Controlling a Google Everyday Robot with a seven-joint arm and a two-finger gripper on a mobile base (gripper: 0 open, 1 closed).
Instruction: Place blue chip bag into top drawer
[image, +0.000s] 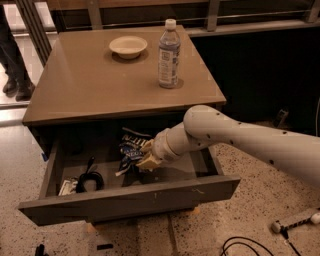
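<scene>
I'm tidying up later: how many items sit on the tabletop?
2: a bowl at the back and a water bottle to its right. The gripper is down in the open top drawer, at the blue chip bag.
</scene>
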